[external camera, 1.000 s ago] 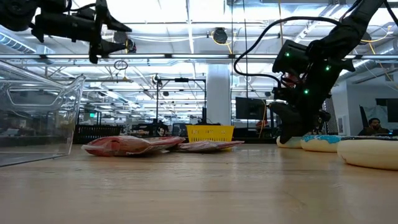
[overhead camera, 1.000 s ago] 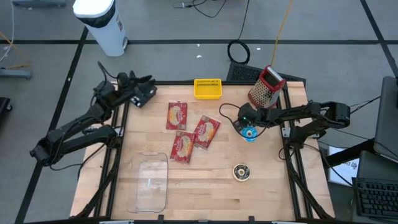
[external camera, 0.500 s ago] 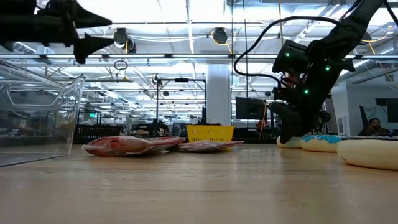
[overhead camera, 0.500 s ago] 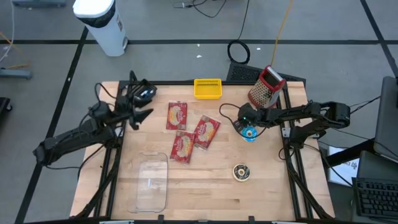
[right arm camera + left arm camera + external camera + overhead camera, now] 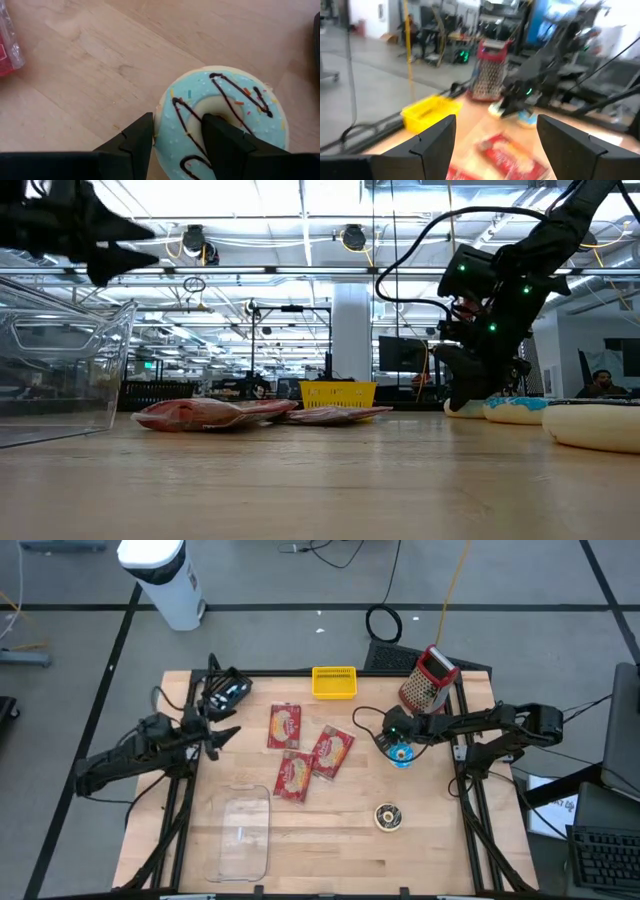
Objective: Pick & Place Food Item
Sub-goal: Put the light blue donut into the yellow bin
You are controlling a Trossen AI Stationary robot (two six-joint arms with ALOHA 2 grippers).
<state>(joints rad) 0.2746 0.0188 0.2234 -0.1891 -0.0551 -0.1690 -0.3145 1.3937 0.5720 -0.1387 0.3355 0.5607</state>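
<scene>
Counting up: three red crinkly plastic snack packets (image 5: 284,726) (image 5: 333,751) (image 5: 291,777), three round frosted donuts, two blue (image 5: 401,753), one dark chocolate (image 5: 388,817), one yellow plastic basket (image 5: 334,682), one clear plastic tub (image 5: 245,833), one red-topped metal grater (image 5: 428,678).

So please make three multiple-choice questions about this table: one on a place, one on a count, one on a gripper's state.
1. Where is the yellow basket?
A. at the table's far edge
B. inside the clear container
C. under the left arm

2. How many red food packets lie on the table?
A. one
B. three
C. five

3. What is the right gripper doing?
A. hanging open, high above the table
B. holding a red packet
C. part open around a blue-iced donut's ring

Answers:
1 A, it sits by the far edge in the high view.
2 B, three packets show.
3 C, its fingers stand either side of the ring.
</scene>
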